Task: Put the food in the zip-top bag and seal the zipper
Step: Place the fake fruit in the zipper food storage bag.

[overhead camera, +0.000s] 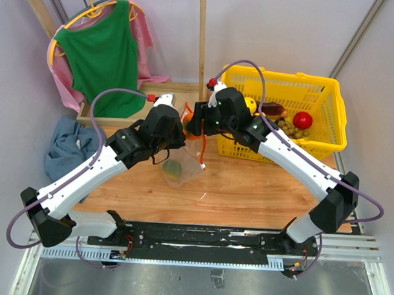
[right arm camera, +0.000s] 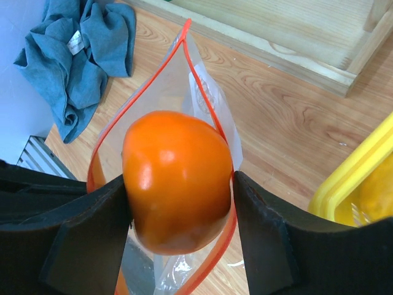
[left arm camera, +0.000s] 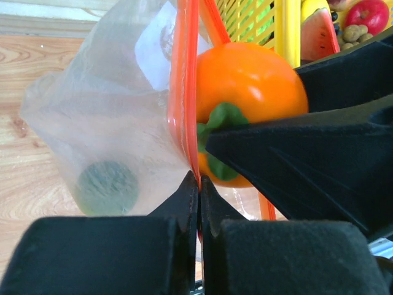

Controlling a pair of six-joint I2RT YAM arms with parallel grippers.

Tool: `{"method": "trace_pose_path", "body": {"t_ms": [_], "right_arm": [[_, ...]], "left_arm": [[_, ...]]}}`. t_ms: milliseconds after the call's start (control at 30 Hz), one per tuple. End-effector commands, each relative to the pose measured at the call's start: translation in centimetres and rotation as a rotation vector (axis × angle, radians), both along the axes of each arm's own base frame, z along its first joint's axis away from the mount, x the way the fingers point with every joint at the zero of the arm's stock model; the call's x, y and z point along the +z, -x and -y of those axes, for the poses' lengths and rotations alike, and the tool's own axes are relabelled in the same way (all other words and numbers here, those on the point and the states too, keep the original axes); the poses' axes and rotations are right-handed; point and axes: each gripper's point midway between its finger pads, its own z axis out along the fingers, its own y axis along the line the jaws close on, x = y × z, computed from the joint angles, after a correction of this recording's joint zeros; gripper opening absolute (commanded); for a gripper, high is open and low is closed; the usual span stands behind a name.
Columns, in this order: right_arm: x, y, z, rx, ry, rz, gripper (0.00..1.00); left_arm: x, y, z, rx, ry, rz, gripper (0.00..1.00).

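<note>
The clear zip-top bag (overhead camera: pixel 190 161) hangs above the wooden table with its mouth open upward. My left gripper (left arm camera: pixel 199 181) is shut on its orange-red zipper strip (left arm camera: pixel 183 80) and holds that edge up. My right gripper (right arm camera: pixel 181 184) is open around an orange toy fruit (right arm camera: pixel 178 178) with a green leaf, right over the open mouth, ringed by the zipper (right arm camera: pixel 150 83). The fruit also shows in the left wrist view (left arm camera: pixel 245 83). A green food piece (left arm camera: pixel 107 187) lies at the bag's bottom. In the top view both grippers, left (overhead camera: pixel 178 135) and right (overhead camera: pixel 197 133), meet above the bag.
A yellow lattice basket (overhead camera: pixel 331 103) at the back right holds a red fruit (overhead camera: pixel 302 119), a dark purple piece (overhead camera: pixel 273 110) and other toy food. A blue cloth (overhead camera: pixel 67 146) lies at the left. A wooden rack (overhead camera: pixel 202 37) with hanging clothes stands behind.
</note>
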Motion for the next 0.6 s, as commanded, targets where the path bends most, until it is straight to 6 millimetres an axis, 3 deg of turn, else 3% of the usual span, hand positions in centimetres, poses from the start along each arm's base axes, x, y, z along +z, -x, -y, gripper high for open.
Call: {"method": "trace_pose_path", "body": {"t_ms": [0, 133, 267, 567], "right_arm": [[0.8, 0.7, -1.4, 0.058, -0.049, 0.016, 0.69], [0.9, 1.0, -1.4, 0.076, -0.048, 0.021, 0.80], [1.1, 1.1, -1.0, 0.084, -0.034, 0.038, 0.83], [2.7, 1.6, 3.0, 0.078, 0.142, 0.134, 0.83]], "left_arm": [[0.1, 0.1, 0.5, -0.004, 0.055, 0.005, 0.00], [-0.6, 0.3, 0.7, -0.001, 0.080, -0.012, 0.00], [-0.3, 0.4, 0.4, 0.029, 0.123, 0.003, 0.00], [-0.6, 0.2, -1.1, 0.109, 0.114, 0.013, 0.00]]}}
